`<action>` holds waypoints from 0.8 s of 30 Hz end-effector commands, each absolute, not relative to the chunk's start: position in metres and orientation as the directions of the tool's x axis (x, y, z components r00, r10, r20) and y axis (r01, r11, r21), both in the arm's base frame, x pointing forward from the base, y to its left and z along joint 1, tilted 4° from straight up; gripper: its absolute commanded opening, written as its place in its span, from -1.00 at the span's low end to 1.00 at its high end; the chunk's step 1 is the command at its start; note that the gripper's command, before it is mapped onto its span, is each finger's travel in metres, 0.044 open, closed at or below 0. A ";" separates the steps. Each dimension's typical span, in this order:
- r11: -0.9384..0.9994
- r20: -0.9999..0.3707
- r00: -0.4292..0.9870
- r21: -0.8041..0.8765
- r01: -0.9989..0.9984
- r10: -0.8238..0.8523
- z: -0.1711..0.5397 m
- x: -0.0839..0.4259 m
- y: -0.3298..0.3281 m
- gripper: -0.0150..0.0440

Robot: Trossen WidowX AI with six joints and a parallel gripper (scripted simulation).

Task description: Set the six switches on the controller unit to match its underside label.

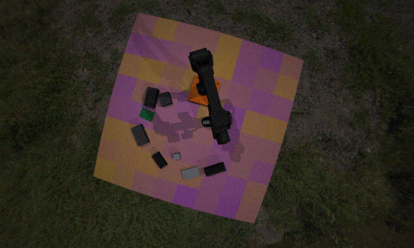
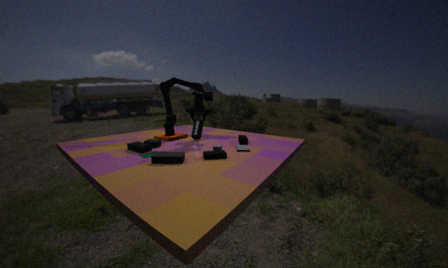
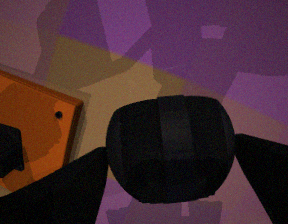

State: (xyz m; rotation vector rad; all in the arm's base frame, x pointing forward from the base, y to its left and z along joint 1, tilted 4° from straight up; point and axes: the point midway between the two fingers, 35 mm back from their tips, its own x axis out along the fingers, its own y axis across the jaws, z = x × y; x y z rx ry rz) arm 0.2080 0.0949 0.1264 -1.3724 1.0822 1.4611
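Note:
The dark controller unit (image 1: 206, 122) (image 2: 196, 130) (image 3: 140, 127) is held up off the bench between my gripper's fingers. It is tilted steeply, near upright, in the exterior view. A row of pale marks shows on one face; they are too small and dark to read. The wrist view shows a rounded dark side of it with a paler band. My gripper (image 2: 198, 117) (image 3: 171, 149) is shut on it, one finger on each side. The switch positions and the label squares cannot be made out.
Several dark blocks (image 1: 151, 97) (image 1: 140, 134) (image 1: 159, 160) (image 1: 215, 169), a green plate (image 1: 147, 114), a light grey plate (image 1: 190, 172) and a small grey cube (image 1: 176, 156) lie around the bench. The orange base plate (image 1: 195, 97) (image 3: 37, 107) is close beside the held unit.

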 end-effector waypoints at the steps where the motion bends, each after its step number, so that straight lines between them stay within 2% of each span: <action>1: -0.274 -0.999 -0.043 0.044 -0.961 -0.008 0.127 0.211 0.086 0.65; 24: -0.274 -0.999 -0.043 0.044 -0.961 -0.009 0.132 0.215 0.074 0.65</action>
